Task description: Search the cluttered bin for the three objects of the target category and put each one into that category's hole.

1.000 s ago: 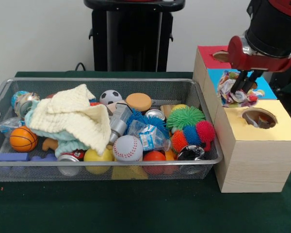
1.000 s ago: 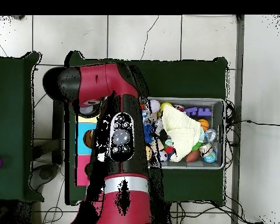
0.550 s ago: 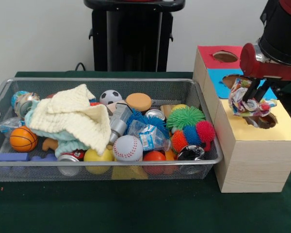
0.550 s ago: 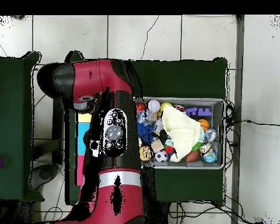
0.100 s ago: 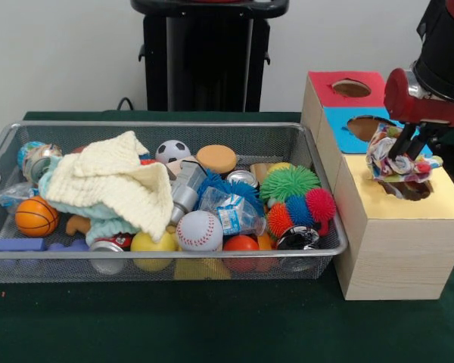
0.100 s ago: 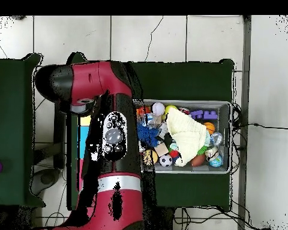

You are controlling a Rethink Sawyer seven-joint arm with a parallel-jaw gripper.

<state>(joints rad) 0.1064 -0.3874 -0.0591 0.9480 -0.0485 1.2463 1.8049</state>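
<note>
Front view: I see my pincer [image 5: 403, 162] pinching a patterned cloth bundle [image 5: 399, 164], the yellow box's hole [image 5: 408, 187] just beneath.

No text, label or number can be read anywhere.

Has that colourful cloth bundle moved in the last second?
Yes. The colourful cloth bundle went from over the blue panel to the yellow hole, toward the camera.
</note>
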